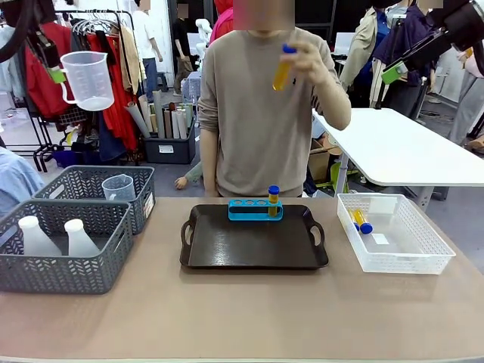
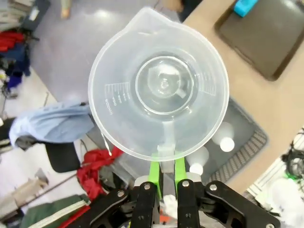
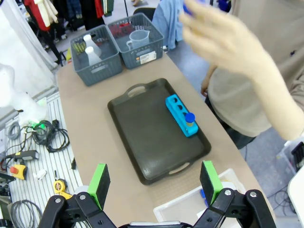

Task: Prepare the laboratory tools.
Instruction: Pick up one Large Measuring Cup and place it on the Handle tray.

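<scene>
While it hangs high above the table's point(image 1: 242, 318) left side, measuring beaker point(image 1: 89, 79) sits in left gripper point(image 2: 167, 159), jaws pinched on its handle. Light, thin, slick plastic; handle is the sound hold. Right gripper point(image 3: 155, 178) wide open, empty. Below: brown tray point(image 1: 249, 242), grey baskets point(image 1: 60, 268), blue rack point(image 1: 253, 210). Person's hand point(image 1: 310, 57) lifts tube point(image 1: 282, 74) over tray, likely in the way.

My left fingers point(image 2: 154, 172) are narrow, bright green pads, smooth and straight-edged. They are mounted on glossy black links point(image 2: 142, 209), and each joint is pinned by a round silver screw point(image 2: 144, 186). My right fingers point(image 3: 99, 179) wear the same green pads, seen here as flat, blocky slabs. They sit on angular black knuckles point(image 3: 71, 211) with small silver screw heads point(image 3: 224, 192) at the pivots.
</scene>
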Robot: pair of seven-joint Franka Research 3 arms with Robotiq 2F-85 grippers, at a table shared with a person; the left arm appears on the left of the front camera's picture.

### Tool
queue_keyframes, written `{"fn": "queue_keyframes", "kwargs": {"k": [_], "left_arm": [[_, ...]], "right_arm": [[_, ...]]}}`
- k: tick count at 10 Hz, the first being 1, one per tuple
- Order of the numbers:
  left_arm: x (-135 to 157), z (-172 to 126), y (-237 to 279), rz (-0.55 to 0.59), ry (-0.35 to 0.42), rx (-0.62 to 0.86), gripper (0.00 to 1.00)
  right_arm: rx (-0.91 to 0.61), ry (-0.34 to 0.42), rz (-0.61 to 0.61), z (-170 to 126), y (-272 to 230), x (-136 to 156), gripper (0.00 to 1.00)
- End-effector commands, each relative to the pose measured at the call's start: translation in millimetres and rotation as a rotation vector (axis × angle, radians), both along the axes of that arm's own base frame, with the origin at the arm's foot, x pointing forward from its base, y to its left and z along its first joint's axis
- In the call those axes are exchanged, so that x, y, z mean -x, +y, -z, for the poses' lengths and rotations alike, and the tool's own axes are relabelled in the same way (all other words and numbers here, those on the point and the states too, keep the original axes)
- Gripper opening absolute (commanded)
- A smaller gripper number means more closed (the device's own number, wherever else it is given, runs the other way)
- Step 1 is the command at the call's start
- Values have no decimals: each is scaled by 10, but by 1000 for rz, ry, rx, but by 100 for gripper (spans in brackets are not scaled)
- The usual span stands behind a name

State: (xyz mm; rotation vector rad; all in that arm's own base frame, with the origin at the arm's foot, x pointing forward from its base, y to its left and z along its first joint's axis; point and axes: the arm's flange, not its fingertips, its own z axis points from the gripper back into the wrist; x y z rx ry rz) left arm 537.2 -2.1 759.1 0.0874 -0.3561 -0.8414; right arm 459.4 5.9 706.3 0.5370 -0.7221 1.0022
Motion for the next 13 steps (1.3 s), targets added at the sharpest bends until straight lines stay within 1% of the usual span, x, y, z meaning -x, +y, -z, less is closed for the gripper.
{"fn": "queue_keyframes", "kwargs": {"k": [1,2,3,4,5,6,7,9,11,13], "left_arm": [[106,-333,-194,207,3,-15,0],[154,-432,-286,260,9,-16,0],[185,-490,-456,324,-8,-16,0],[239,-546,-596,391,-2,-12,0],[201,-489,-746,468,0,-6,0],[220,-447,-916,530,24,-17,0],[242,-374,-1068,580,38,-16,0],[250,-91,-1392,640,60,-31,0],[233,199,-1697,685,75,2,0],[224,526,-2008,750,114,18,0]], "right_arm": [[-1,-5,-5,-29,11,2,100],[-1,-5,-5,-29,11,2,100],[-1,-5,-5,-29,11,2,100],[-1,-5,-5,-29,11,2,100],[-1,-5,-5,-29,11,2,100],[-1,-5,-5,-29,11,2,100],[-1,-5,-5,-29,11,2,100],[-1,-5,-5,-29,11,2,100],[-1,-5,-5,-29,11,2,100],[-1,-5,-5,-29,11,2,100]]}}
